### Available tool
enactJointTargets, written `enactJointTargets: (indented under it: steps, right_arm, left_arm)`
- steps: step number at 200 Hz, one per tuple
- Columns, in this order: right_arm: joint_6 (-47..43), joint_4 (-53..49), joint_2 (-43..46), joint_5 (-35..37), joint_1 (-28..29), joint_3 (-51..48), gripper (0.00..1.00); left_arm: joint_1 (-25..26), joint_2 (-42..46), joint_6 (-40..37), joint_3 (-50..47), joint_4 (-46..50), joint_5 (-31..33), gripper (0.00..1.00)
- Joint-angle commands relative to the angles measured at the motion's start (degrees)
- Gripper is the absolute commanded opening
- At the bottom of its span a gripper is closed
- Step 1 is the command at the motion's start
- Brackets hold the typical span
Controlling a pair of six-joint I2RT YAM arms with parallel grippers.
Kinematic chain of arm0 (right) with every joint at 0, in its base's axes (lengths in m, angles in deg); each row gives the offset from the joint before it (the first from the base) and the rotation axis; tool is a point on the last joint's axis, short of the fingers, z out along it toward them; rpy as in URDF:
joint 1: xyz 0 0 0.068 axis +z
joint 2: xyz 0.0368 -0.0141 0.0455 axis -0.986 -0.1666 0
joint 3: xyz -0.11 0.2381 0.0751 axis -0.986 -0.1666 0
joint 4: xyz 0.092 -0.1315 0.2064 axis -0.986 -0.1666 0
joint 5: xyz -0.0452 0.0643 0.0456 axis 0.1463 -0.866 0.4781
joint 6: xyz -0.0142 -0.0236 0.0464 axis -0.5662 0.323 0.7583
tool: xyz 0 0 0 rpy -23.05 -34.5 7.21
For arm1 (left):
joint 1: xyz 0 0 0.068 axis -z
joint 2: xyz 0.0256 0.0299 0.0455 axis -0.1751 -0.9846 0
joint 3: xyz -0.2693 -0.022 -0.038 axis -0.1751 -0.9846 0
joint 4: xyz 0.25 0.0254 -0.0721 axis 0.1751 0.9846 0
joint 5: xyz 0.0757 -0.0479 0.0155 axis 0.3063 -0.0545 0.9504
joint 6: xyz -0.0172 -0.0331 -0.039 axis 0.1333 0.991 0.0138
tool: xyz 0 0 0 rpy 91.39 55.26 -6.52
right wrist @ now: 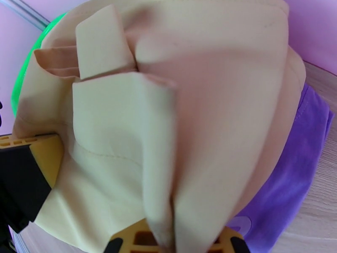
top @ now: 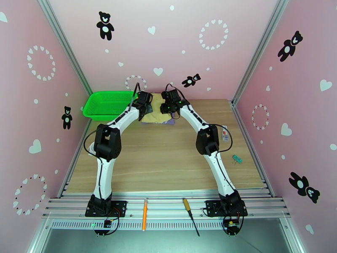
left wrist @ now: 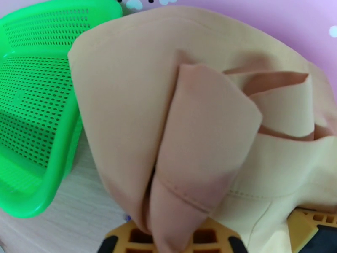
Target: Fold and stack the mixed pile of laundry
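Here the left gripper (left wrist: pixel 168 241) and right gripper (right wrist: pixel 168 244) are each clamped on the tan garment (left wrist: pixel 126 102).

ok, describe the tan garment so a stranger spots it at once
Find the green basket at the table's far left corner. Just right of it is the tan garment, bunched up. It is plain beige cloth, on top of the purple shirt.

You see: tan-beige cloth garment (left wrist: pixel 126 102) soft, matt | lavender-purple cloth shirt (right wrist: pixel 295 173) smooth, matt | green plastic mesh basket (left wrist: pixel 33 102) glossy, perforated | pale wooden tabletop (top: pixel 168 161) matt, grained
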Motion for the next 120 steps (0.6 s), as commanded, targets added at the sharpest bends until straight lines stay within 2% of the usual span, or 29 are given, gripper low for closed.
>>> enactJointTargets:
  steps: [1, 61, 71, 102, 113, 120]
  right_arm:
    - [4.17, 2.82, -2.49, -0.72, -1.2, 3.77, 0.0]
    - [6.31, 3.65, -7.35, 0.66, -2.28, 4.17, 0.0]
    - [6.5, 3.46, -7.86, 1.02, -2.61, 4.13, 0.06]
    - [6.78, 2.53, -8.92, 1.68, -3.56, 4.14, 0.29]
    - [6.83, 2.33, -9.04, 1.69, -3.71, 4.12, 0.38]
    - [6.82, 2.22, -8.97, 1.68, -3.86, 4.19, 0.43]
  left_arm:
    - [-0.85, -3.26, -1.05, 6.91, 2.15, 0.21, 0.0]
    - [-2.11, -17.71, -1.18, 24.13, 10.24, -1.12, 0.0]
    - [-2.19, -19.1, -1.05, 25.68, 11.09, -0.93, 0.0]
    - [-2.19, -20.5, -0.7, 26.44, 11.28, -0.75, 0.23]
    - [-2.26, -20.5, -0.78, 26.44, 11.4, -0.4, 0.34]
    - [-2.28, -20.41, -0.78, 26.52, 11.39, -0.14, 0.47]
